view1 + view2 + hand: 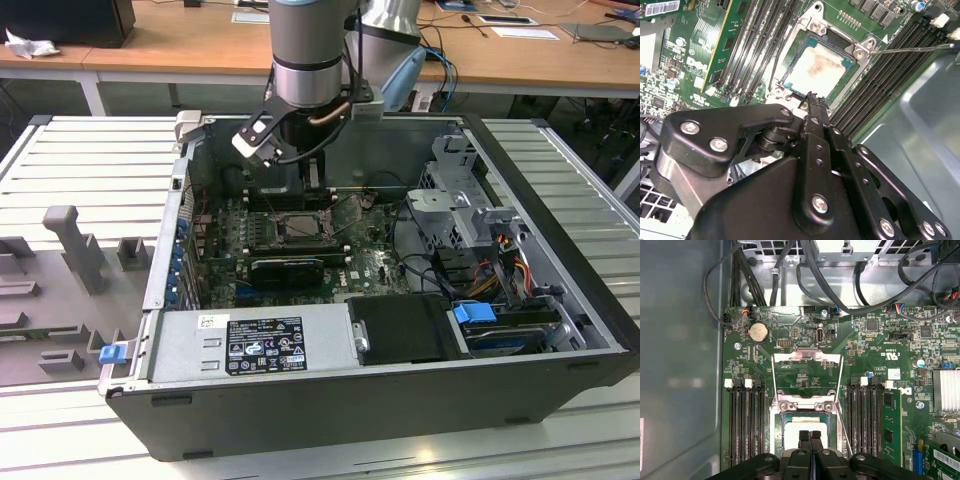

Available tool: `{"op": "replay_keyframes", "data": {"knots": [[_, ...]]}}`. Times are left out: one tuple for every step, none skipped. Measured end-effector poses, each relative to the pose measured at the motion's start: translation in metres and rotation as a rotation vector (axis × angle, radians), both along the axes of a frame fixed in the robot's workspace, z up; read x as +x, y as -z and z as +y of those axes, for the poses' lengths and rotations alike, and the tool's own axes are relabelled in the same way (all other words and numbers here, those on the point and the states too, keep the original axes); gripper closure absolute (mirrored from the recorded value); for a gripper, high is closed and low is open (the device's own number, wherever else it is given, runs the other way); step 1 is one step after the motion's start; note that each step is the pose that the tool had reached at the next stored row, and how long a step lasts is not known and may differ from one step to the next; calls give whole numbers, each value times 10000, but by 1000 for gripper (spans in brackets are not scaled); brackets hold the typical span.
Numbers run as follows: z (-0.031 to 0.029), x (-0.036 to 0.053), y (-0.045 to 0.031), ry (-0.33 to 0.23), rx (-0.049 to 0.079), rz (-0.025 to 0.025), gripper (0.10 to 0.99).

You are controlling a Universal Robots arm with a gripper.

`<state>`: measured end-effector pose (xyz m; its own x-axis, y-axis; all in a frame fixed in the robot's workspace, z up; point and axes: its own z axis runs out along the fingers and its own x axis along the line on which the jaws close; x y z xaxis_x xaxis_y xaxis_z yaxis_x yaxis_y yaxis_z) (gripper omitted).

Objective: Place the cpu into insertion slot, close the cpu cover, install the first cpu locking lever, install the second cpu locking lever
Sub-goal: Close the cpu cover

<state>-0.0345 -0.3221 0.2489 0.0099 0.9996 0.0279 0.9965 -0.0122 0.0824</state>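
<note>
Down at the insertion slot, the cpu already sits inside, gripper right over it with fingers pinched together on nothing, while the cpu cover looks flipped up just beyond the slot and the locking levers seem undone, I reckon.

Matt pale-metal cpu, matt black hand

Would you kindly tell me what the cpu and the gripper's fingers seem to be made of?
The cpu looks like metal, a dull pale silver-beige lid with a blotchy sheen. The fingers of the gripper look matt black, metal or hard plastic; the look leaves that open.
</note>
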Motion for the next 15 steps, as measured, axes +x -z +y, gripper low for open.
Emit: {"op": "replay_keyframes", "data": {"knots": [[0,3,-4,-2,1,0,980],[1,11,-5,-1,2,0,980],[0,26,-6,1,2,0,980],[0,67,-7,1,1,-1,980],[0,89,-7,0,0,0,980],[-1,98,-11,0,-1,1,980],[0,101,-35,-1,0,0,980],[0,101,-60,1,-1,0,980],[1,107,-82,-1,0,0,980],[1,119,-82,0,3,-2,980],[1,144,-83,1,1,0,980],[-1,179,-82,2,2,1,980],[-1,208,-80,0,3,6,980],[-3,242,-79,0,1,15,980],[-5,297,-77,2,-1,38,980]]}}
